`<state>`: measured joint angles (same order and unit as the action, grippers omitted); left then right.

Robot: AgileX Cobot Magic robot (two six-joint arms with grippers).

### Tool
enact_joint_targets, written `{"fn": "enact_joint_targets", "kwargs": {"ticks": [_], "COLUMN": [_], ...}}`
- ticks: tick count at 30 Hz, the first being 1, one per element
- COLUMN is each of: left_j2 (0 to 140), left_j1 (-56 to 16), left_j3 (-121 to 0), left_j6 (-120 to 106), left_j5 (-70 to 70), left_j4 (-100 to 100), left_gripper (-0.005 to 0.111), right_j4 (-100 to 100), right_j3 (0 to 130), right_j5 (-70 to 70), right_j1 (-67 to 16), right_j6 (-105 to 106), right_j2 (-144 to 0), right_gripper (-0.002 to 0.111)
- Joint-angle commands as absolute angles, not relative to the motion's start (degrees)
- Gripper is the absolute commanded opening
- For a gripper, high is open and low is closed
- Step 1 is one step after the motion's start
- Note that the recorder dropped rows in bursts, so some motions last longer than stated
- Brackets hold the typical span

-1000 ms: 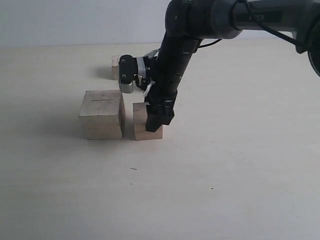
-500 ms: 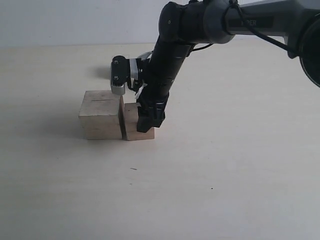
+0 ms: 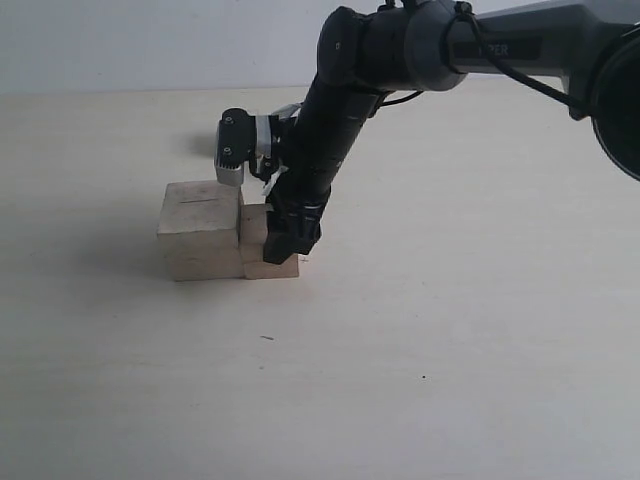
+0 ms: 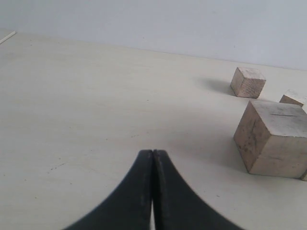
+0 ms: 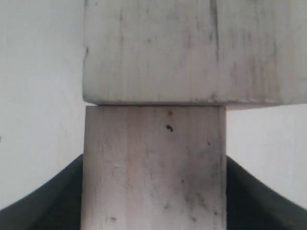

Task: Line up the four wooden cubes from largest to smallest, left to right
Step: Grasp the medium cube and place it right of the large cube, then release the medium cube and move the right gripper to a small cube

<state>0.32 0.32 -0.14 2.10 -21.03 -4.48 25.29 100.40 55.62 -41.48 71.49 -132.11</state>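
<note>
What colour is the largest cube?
Largest cube: pale whitish-beige bare wood, thin dark line on top; clearest in left wrist view.

This looks like a robotics laboratory, or a test bench inside one. A black jointed robot arm [image 3: 340,130] with a loose cable [image 3: 520,62] along it reaches over a wide, pale table [image 3: 450,380]. At the far side of the table stands a plain light wall [image 3: 150,40]. The things on the table are simple unpainted wooden blocks: a large cube [image 3: 200,232] on the left, and touching it a smaller cube [image 3: 256,245], gripped by the right claw [image 3: 285,240], with more small blocks further back.
</note>
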Motion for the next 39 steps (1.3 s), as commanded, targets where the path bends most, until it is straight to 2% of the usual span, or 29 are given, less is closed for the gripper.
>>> {"fn": "enact_joint_targets", "kwargs": {"ticks": [1,5,13,16,27,39], "left_j2": [0.0,0.0,0.0,0.0,0.0,0.0], "left_j1": [0.0,0.0,0.0,0.0,0.0,0.0], "left_j3": [0.0,0.0,0.0,0.0,0.0,0.0], "left_j6": [2.0,2.0,2.0,2.0,2.0,2.0], "left_j5": [-20.4,-20.4,-20.4,-20.4,-20.4,-20.4], "left_j4": [-5.0,-5.0,-5.0,-5.0,-5.0,-5.0], "left_gripper": [0.000,0.000,0.000,0.000,0.000,0.000], "right_j4": [25.1,25.0,25.0,25.0,25.0,25.6], "right_j3": [99.9,99.9,99.9,99.9,99.9,99.9], "right_j5": [53.9,54.1,54.4,54.3,49.3,50.0], "right_j1": [-41.9,-41.9,-41.9,-41.9,-41.9,-41.9], "right_j6": [72.0,71.8,71.8,71.4,67.4,67.2], "right_j2": [-134.0,-134.0,-132.8,-132.6,-132.7,-132.7], "right_gripper": [0.020,0.029,0.056,0.061,0.064,0.064]}}
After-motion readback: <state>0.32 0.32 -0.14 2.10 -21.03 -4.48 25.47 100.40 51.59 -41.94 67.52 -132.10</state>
